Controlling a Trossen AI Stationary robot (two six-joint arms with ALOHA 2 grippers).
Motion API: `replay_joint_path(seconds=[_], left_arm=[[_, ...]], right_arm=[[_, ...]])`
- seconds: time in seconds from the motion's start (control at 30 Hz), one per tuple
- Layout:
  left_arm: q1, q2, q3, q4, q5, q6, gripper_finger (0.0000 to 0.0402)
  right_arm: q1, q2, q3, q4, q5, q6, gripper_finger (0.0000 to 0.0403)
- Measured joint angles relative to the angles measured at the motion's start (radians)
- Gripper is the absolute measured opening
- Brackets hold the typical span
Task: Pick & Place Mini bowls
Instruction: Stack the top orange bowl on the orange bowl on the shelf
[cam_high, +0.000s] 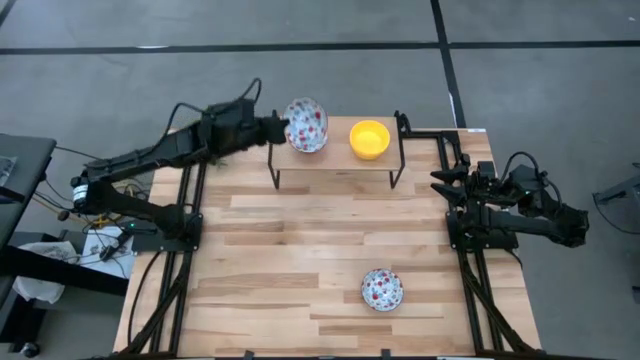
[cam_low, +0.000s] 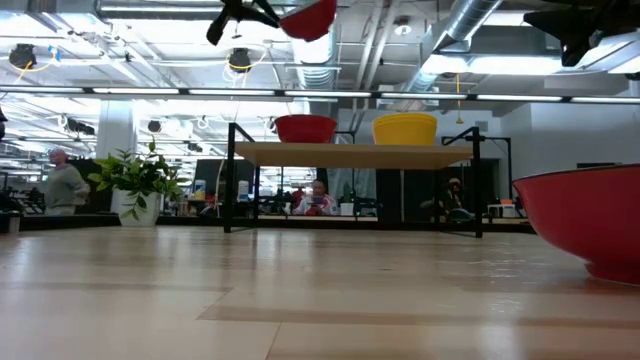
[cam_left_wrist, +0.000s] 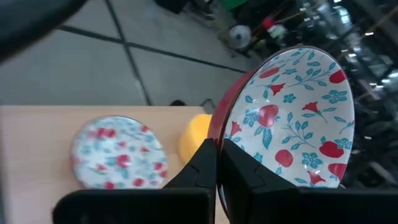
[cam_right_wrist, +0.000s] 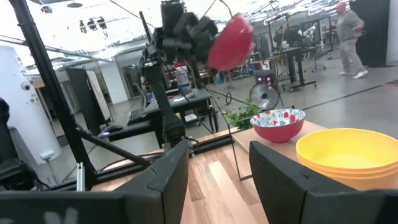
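Observation:
My left gripper (cam_left_wrist: 217, 165) is shut on a floral mini bowl (cam_high: 306, 125), white inside and red outside, high above the left end of the wooden shelf (cam_high: 335, 165). Under it a second floral bowl (cam_left_wrist: 118, 152) stands on the shelf. Beside that one sits a yellow bowl (cam_high: 369, 139), which seems to be stacked on another. A third floral bowl (cam_high: 382, 289) rests on its base on the table near the front edge. My right gripper (cam_high: 440, 185) waits open at the table's right edge. My left gripper pinches the floral bowl's rim (cam_left_wrist: 219, 134), one finger (cam_left_wrist: 245, 171) inside the bowl and one (cam_left_wrist: 199, 165) on the red outside. The fingers come almost level from the table's left. The bowl is lifted clear of the shelf and tipped steeply on edge.
The shelf stands on thin black legs (cam_high: 277, 165) at the table's far edge. The middle of the table is bare wood. A potted plant (cam_low: 140, 185) stands at the table's far left corner, and several people show in the room beyond the table.

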Motion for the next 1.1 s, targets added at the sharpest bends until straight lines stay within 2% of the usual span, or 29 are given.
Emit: replay_joint_path(seconds=[0.27,0.5,0.63,0.8,0.97,1.1], left_arm=[[0.086,0.111,0.212,-0.22,0.028,0.027,0.0004],[0.188,0.284,0.373,-0.41,0.166,0.023,0.0004],[0.239,0.345,0.411,-0.467,0.241,0.021,0.0004],[0.283,0.399,0.416,-0.556,0.278,0.014,0.0004],[0.291,0.442,0.416,-0.588,0.328,0.014,0.0004],[0.291,0.45,0.416,-0.588,0.331,0.013,0.0004]], right_arm=[[0.0,0.0,0.0,0.0,0.049,0.0,0.0159],[0.0,0.0,0.0,0.0,0.087,0.0,0.0159],[0.0,0.0,0.0,-0.001,0.087,0.0,0.0159],[0.0,0.0,0.0,-0.001,0.088,0.0,0.0159],[0.0,0.0,0.0,-0.002,0.089,0.0,0.0159],[0.0,0.0,0.0,-0.003,0.089,0.0,0.0159]])
